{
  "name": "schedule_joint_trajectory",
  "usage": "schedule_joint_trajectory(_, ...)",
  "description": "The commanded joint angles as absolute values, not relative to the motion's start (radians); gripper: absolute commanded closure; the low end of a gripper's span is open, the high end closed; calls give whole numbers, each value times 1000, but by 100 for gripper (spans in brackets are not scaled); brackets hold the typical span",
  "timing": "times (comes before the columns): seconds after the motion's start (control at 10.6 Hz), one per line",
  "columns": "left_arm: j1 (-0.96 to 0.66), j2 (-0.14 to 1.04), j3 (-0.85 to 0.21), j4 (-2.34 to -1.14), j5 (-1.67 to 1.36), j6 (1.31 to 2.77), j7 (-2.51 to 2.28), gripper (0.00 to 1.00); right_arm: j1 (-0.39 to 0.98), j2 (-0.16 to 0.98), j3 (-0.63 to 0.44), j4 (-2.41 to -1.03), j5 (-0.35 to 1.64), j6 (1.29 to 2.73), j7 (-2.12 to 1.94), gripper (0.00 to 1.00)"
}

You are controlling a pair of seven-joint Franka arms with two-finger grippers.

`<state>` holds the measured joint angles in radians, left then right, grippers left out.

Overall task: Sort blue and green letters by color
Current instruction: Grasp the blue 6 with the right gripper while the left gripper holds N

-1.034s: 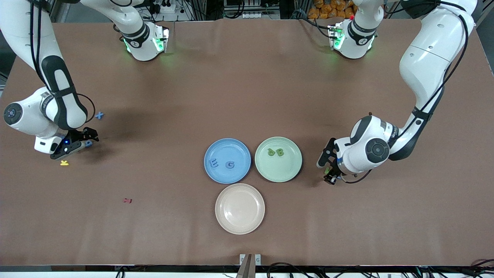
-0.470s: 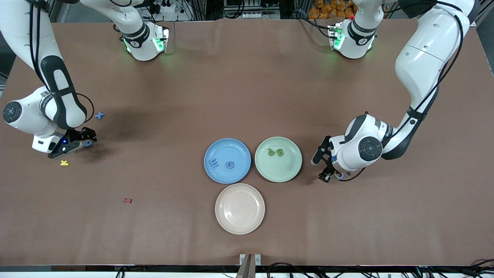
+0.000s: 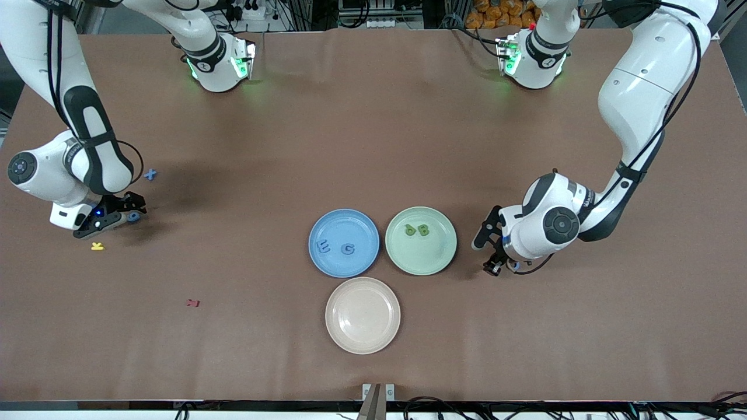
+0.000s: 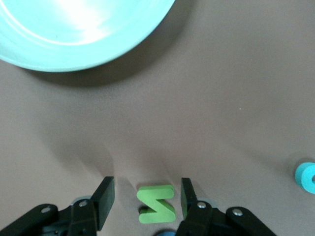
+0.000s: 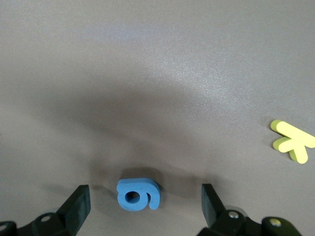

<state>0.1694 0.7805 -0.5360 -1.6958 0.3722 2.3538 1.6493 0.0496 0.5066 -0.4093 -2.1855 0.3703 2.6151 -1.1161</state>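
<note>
Centering matters: your left gripper [image 4: 143, 204], half open, straddles the green letter [image 4: 156, 204] low in its frame; your right gripper [image 5: 145, 206], wide, brackets the blue letter [image 5: 138, 193]. Descend squarely first.

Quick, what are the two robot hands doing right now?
Left gripper: open around the green letter, not gripping it.
Right gripper: wide open around the blue letter, holding nothing.
</note>
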Motion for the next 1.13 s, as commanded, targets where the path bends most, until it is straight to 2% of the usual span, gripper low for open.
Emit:
schedule_joint_trajectory(0.0,179,790,-535,-1694,396,2356,1678,36,38,499,-403,-2200,387,2631,-1131,15)
schedule_joint_trajectory(0.19,178,795,-511,-1692,403,2373,1678,34,31,500,-402,-2200,387,2629,-1131,86)
schedule_joint_trajectory(0.28,178,801,-508,-1692,403,2388,1677,33,31,502,-402,-2200,388,2629,-1129,100)
schedule_joint_trajectory(0.47,179,816,-506,-1692,403,2419,1677,36,35,500,-402,-2195,388,2629,-1127,100)
schedule_joint_trajectory(0.56,179,816,-506,-1692,402,2421,1677,48,38,500,-400,-2184,391,2623,-1100,100)
schedule_joint_trajectory(0.66,176,816,-506,-1692,400,2421,1672,93,54,497,-390,-2163,394,2623,-1053,100)
schedule_joint_trajectory(0.75,175,816,-506,-1692,390,2421,1661,100,84,499,-373,-2133,396,2622,-990,100)
schedule_joint_trajectory(1.03,164,764,-523,-1692,388,2410,1442,100,210,520,-255,-1989,486,2620,-574,100)
